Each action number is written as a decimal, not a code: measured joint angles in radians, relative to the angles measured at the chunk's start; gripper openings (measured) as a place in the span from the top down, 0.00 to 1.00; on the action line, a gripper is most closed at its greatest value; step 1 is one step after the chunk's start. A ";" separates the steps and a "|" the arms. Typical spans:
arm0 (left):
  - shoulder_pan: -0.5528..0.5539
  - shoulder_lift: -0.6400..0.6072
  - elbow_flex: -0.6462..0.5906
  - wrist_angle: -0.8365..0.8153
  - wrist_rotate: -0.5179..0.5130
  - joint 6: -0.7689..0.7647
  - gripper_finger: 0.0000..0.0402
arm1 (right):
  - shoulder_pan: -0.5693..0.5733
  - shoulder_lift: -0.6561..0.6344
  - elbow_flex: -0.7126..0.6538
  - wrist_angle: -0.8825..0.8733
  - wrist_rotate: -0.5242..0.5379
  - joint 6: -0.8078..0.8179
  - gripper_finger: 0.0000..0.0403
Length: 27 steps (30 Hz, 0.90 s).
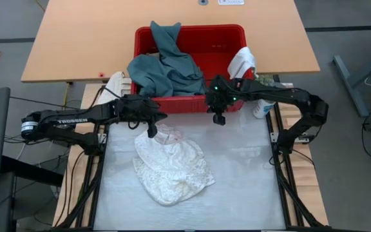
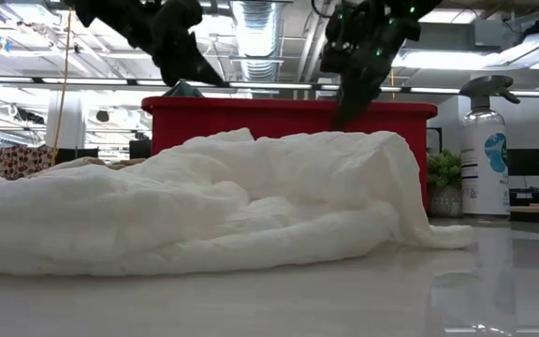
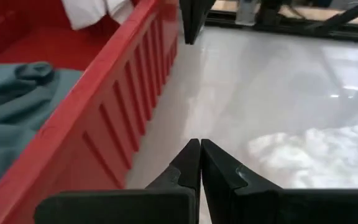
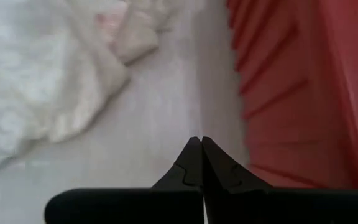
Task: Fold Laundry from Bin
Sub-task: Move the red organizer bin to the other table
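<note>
A crumpled white textured towel (image 1: 169,164) lies on the table's white mat, in front of the red bin (image 1: 189,28). A teal-green garment (image 1: 166,64) fills the bin's left half and hangs over its left rim. A small white cloth (image 1: 242,62) drapes over the bin's right corner. My left gripper (image 1: 152,132) is shut and hangs in the air above the towel's far edge, close to the bin's near wall (image 3: 104,124). My right gripper (image 1: 219,119) is shut too, slanting down over bare mat beside that wall (image 4: 303,93), to the right of the towel (image 4: 42,81).
A cream cloth (image 1: 114,82) lies off the bin's left end. A spray bottle (image 2: 483,159) stands right of the bin, beside a small green plant (image 2: 443,178). Bare mat (image 1: 243,174) stretches right of the towel and toward the near edge.
</note>
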 joint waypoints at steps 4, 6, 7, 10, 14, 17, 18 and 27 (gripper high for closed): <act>0.006 0.014 -0.002 -0.013 -0.077 0.033 1.00 | -0.032 0.016 0.001 0.028 -0.004 0.015 0.96; 0.013 0.020 -0.002 -0.004 -0.104 0.060 1.00 | -0.042 0.016 0.000 0.043 -0.005 0.015 0.96; 0.019 0.026 -0.002 -0.001 -0.115 0.074 1.00 | -0.047 0.017 0.000 0.058 -0.009 0.017 0.96; 0.046 0.044 -0.002 -0.012 -0.139 0.096 1.00 | -0.058 0.016 0.000 0.088 -0.010 0.020 0.96; 0.090 0.065 -0.002 -0.007 -0.140 0.125 1.00 | -0.072 0.015 0.009 0.100 -0.005 0.019 0.96; 0.125 0.079 -0.001 0.003 -0.140 0.148 1.00 | -0.079 0.015 0.009 0.115 0.016 0.020 0.96; 0.138 0.082 -0.001 0.003 -0.143 0.159 1.00 | -0.083 0.015 0.009 0.118 0.020 0.019 0.96; 0.235 0.128 0.001 0.045 -0.191 0.242 1.00 | -0.113 0.016 0.009 0.134 0.031 0.021 0.96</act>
